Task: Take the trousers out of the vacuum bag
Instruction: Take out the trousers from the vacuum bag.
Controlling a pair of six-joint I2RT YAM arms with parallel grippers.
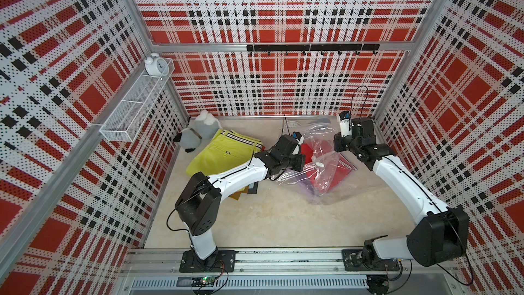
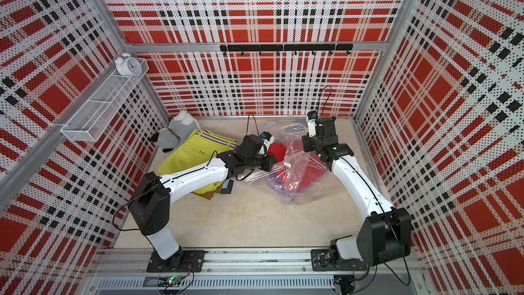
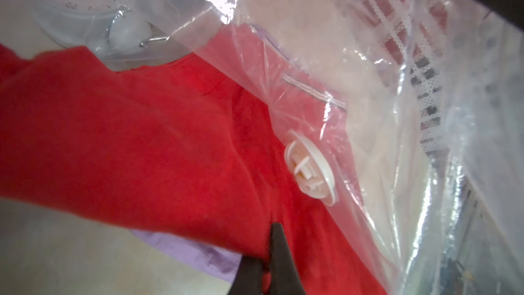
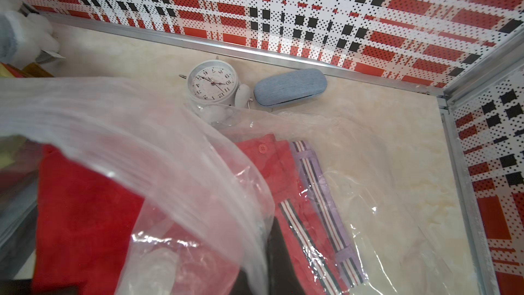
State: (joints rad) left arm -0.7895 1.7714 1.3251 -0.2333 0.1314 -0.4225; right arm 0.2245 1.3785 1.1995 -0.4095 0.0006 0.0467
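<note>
Extraction of the red trousers (image 3: 127, 143) looks to be the step in hand: the left gripper (image 3: 265, 253) is clamped tight on a fold of their cloth at the mouth of the vacuum bag (image 1: 326, 185), which lies crumpled on the floor (image 1: 283, 217) between the two arms. The right gripper (image 4: 262, 253), also fully closed, appears to pinch the clear film and hold the mouth lifted. Part of the red pair shows bare outside the film, while its waistband end is inside, lying on the lilac trousers (image 4: 326, 194). The yellow-green trousers (image 1: 224, 151) are already out, well to the left by the plush toy (image 1: 195, 134). To do it well, the pull should run level and in line with the opening, toward the yellow-green pair, with the right arm holding the film high and taut so the bag does not drag along. The round valve cap (image 3: 310, 171) sits just beside the red cloth and might snag a fold, and the lilac pair could ride out with it. Readable writing is scant: only the hour numerals on the dial of the alarm clock (image 4: 212, 83) beside the glasses case (image 4: 289, 86); no brand or label can be read
</note>
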